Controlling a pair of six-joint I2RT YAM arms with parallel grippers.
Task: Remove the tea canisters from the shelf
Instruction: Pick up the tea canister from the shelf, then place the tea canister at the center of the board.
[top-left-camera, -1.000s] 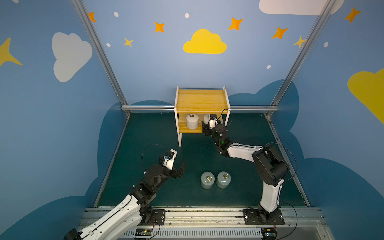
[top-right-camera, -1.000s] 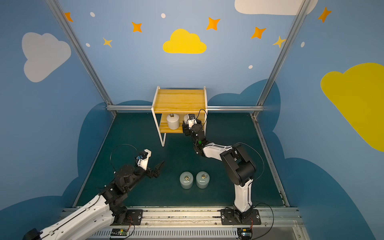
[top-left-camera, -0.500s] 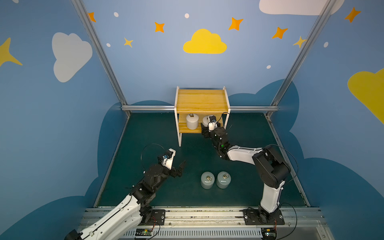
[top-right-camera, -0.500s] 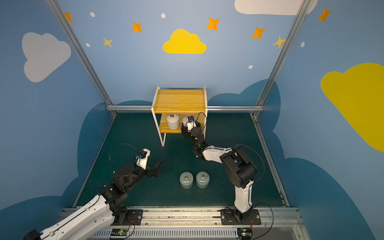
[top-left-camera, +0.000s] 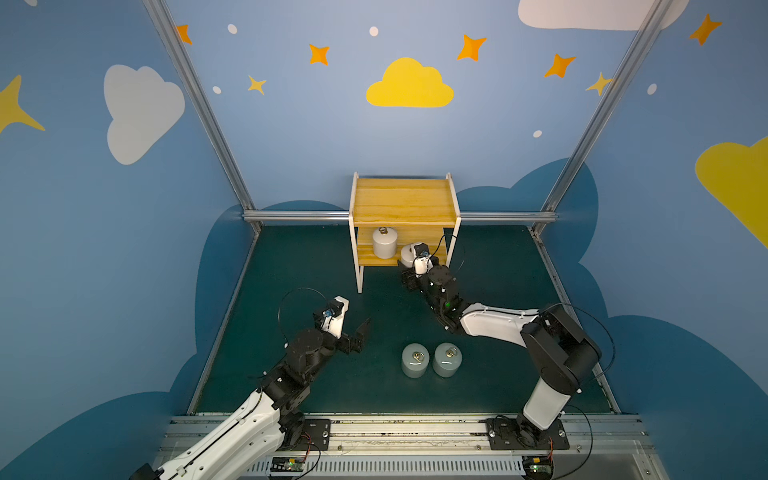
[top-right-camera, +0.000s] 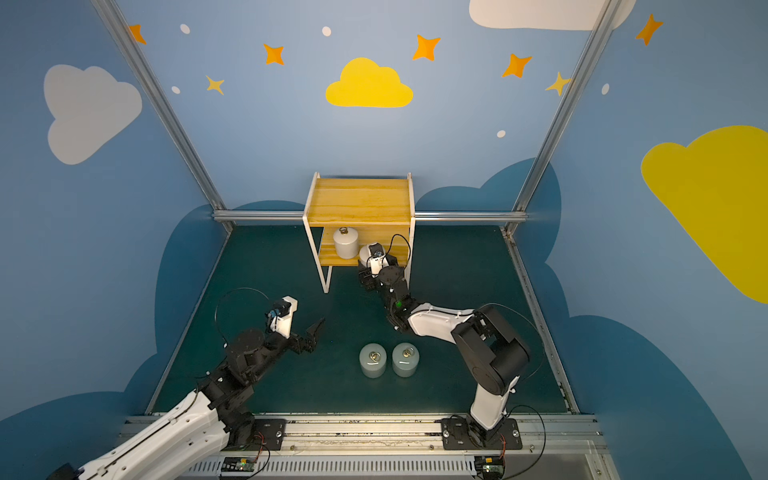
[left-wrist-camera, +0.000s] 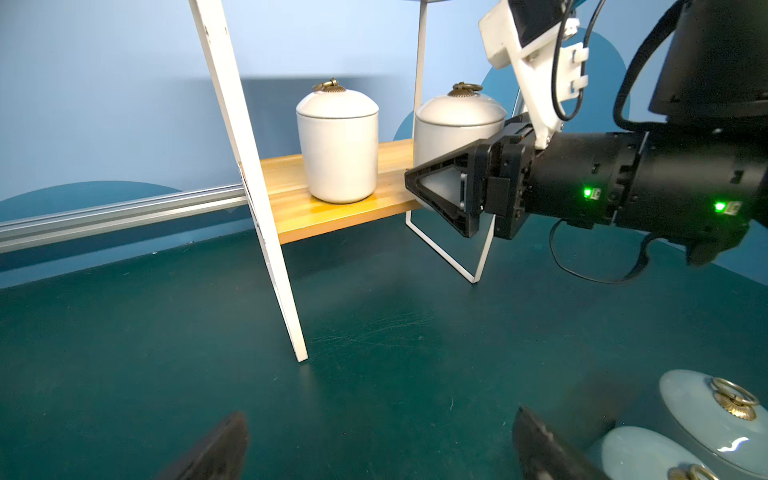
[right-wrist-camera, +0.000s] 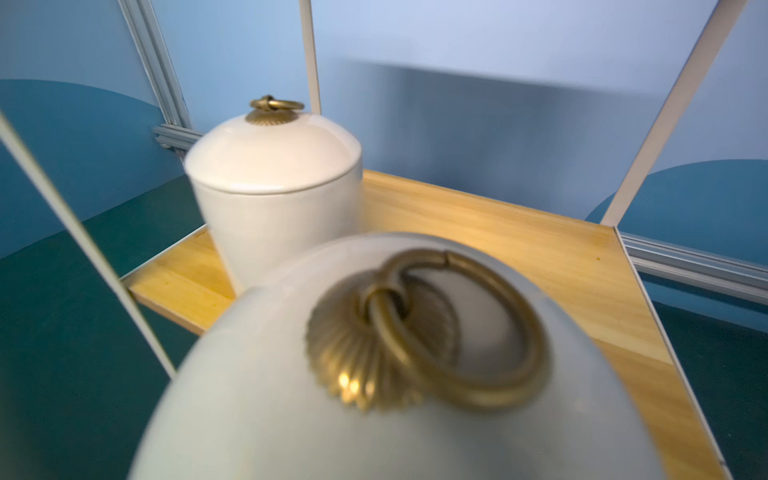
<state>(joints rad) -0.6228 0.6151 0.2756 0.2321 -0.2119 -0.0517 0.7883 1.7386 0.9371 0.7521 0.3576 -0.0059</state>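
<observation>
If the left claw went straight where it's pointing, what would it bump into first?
Most likely the lower board of the shelf, right by the right gripper gripping a white canister. Only bare mat lies between. Depth is unclear, so the left gripper might meet that gripper first.

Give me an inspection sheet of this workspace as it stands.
Surface: green mat, lightly scratched.
Job's things: shelf; one white canister on its lower tier; second white canister at that tier's front edge; two blue-grey canisters side by side on the mat.
Clutter: nothing seen.
Grippers: right gripper shut on the second white canister; left gripper open, empty.
Cables: black cable loop hangs off the right wrist.
Surroundings: blue walls with clouds and stars.
</observation>
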